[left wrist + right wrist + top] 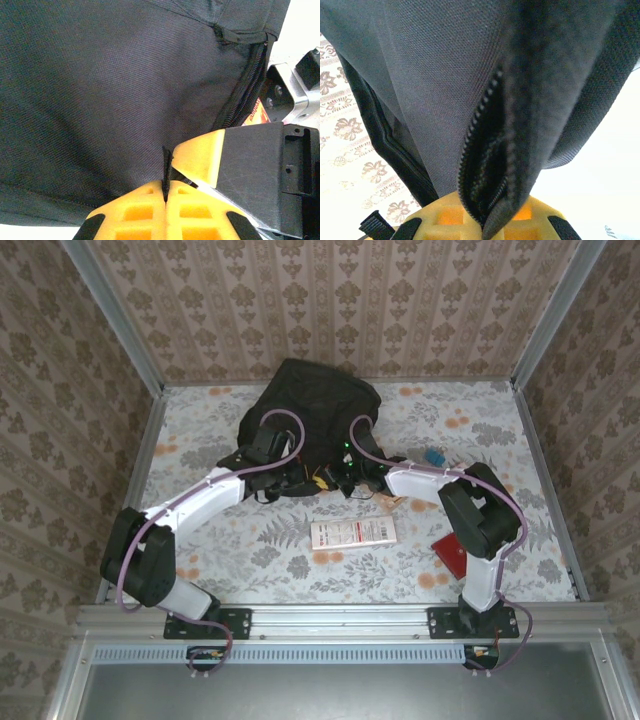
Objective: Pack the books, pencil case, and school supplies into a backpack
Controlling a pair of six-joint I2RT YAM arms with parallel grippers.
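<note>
The black backpack (312, 405) lies at the back middle of the table, its near edge lifted between both grippers. My left gripper (297, 478) (165, 186) is shut on a thin black strip of the backpack (125, 90). My right gripper (347, 474) (487, 226) is shut on the backpack's (440, 65) zipped edge, where fabric and zip teeth (480, 125) hang over the fingers. One of its yellow fingers (200, 152) shows close to my left fingertips. A sliver of an orange book (257, 112) shows beyond the zipped edge. I cannot pick out a pencil case.
A flat white and red booklet (352, 533) lies on the floral tabletop in front of the grippers. A red flat thing (447, 544) sits partly under the right arm. A small blue item (435, 456) lies to the right of the backpack. Metal rails border the table.
</note>
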